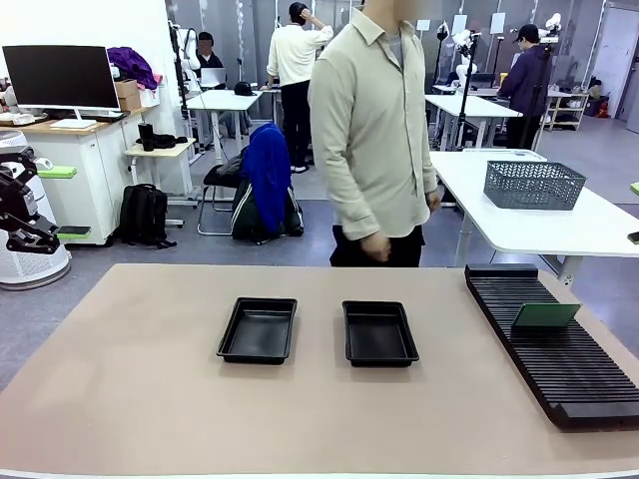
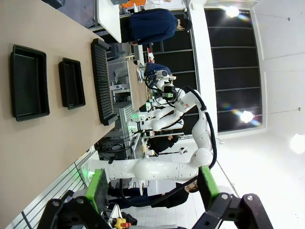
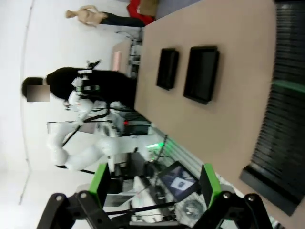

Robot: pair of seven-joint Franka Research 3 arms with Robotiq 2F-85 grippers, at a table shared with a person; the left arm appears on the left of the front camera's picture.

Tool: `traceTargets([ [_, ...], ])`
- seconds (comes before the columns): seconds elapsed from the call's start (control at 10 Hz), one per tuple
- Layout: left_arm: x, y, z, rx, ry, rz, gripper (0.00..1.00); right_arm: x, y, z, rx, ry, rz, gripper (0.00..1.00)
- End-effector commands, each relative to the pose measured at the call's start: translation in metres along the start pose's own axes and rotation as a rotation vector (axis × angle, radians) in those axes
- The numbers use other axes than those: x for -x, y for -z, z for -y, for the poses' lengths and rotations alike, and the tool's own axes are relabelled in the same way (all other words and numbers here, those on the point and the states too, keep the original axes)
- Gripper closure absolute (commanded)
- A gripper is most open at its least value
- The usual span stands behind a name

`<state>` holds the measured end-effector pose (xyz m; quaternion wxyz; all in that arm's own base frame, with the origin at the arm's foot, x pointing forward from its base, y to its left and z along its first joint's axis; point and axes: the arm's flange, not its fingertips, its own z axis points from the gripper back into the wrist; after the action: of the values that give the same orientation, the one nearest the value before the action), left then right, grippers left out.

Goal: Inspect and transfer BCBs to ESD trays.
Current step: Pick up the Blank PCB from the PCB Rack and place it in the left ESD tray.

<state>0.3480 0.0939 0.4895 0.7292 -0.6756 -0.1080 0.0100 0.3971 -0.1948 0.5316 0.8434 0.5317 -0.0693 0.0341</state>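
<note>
We find both ESD trays empty at frame centre and one BCB propped in the rack at right. Our left hand and right hand gape wide and hold nothing, so we judge no transfer done yet.

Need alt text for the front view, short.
Two empty black ESD trays sit side by side on the table. On the right, a long black slotted rack holds one green BCB standing on edge; a person stands at the far side.
</note>
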Motion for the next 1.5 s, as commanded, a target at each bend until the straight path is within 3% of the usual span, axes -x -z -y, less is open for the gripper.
traceTargets([
  [0.0, 0.000, 0.000, 0.000, 0.000, 0.000, 0.001, 0.00, -0.010, 0.007, -0.021, 0.188, -0.177, 0.010, 0.00],
  [0.3, 0.000, 0.000, 0.000, 0.000, 0.000, 0.001, 0.00, -0.034, 0.005, -0.048, 0.347, -0.354, -0.022, 0.00],
  [0.9, 0.000, 0.000, 0.000, 0.000, 0.000, 0.001, 0.00, -0.073, 0.033, -0.084, 0.746, -0.735, -0.232, 0.00],
  [1.2, 0.000, 0.000, 0.000, 0.000, 0.000, 0.001, 0.00, -0.075, 0.054, -0.088, 0.799, -1.033, -0.390, 0.00],
  [1.4, 0.000, 0.000, 0.000, 0.000, 0.000, 0.001, 0.00, -0.074, 0.063, -0.091, 0.814, -1.147, -0.524, 0.00],
])
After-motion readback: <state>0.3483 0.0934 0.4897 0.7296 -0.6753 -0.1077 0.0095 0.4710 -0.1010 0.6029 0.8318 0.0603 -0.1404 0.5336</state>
